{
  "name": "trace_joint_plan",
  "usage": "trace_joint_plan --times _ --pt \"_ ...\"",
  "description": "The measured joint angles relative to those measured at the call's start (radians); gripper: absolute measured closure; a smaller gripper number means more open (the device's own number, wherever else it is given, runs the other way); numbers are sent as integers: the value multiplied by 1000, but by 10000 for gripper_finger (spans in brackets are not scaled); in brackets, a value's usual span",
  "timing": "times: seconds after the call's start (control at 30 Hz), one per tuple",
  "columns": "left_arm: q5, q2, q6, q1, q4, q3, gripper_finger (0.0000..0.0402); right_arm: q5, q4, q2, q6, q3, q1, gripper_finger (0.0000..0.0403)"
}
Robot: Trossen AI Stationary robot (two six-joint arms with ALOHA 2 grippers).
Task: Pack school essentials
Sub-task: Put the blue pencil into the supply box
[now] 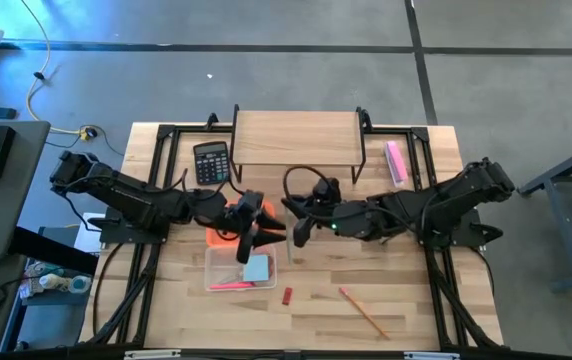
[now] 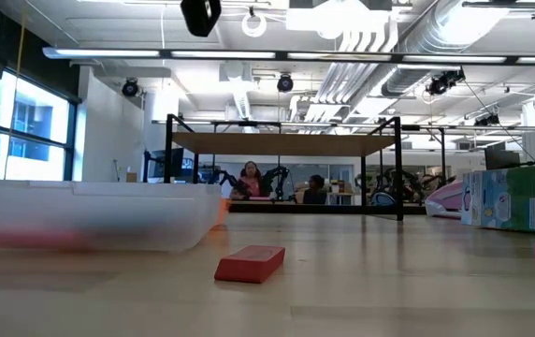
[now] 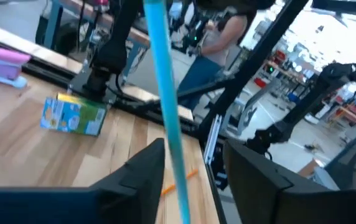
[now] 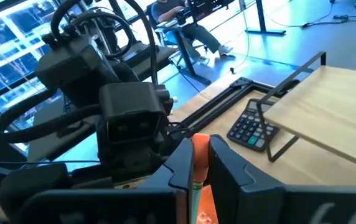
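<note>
A thin pale pencil (image 3: 165, 93) runs front to back between the two grippers; from above a long piece (image 1: 289, 255) shows. My right gripper (image 4: 200, 168) is shut on it at the table's middle. My left gripper (image 3: 193, 177) faces it, open, a finger on either side of the pencil; I cannot tell whether one touches it. A clear tray (image 1: 216, 262) holds the light-blue notepad (image 1: 257, 268) and a pink pencil (image 1: 228, 286). The red piece (image 1: 287, 296) and an orange pencil (image 1: 363, 311) lie on the table. The crayon box (image 3: 72, 115) stands near the right arm. My right gripper pinches the thin pencil (image 4: 197, 177) between its two fingers, coming level from the table's right. The fingers lie across the pencil. It is lifted clear and lies well tilted, front to back, in the hold.
The black calculator (image 1: 211, 162) lies beside a wooden riser (image 1: 298, 140) at the far edge. The pink bar (image 1: 396, 160) lies to the riser's right. An orange object (image 1: 221, 237) sits under the left gripper, next to the tray. People sit in the room beyond the table.
</note>
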Motion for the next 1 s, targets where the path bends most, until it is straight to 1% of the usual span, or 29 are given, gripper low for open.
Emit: trace_joint_plan --times 0.17,0.5,0.67,0.8,0.9,1.0 --pt "0 0 0 30 2 0 283 -4 7 0 0 0 -21 382" --pt "0 0 0 65 1 0 318 -18 53 0 -45 0 -44 382" --pt "1 0 0 65 1 0 355 -46 53 0 -45 0 -55 382" --pt "0 0 13 65 -3 0 384 -47 55 0 -53 0 -55 382" --pt "0 0 16 65 -3 0 391 -52 56 0 -53 0 -55 382" --pt "1 0 24 63 -3 0 386 -58 56 0 -53 0 -55 382"
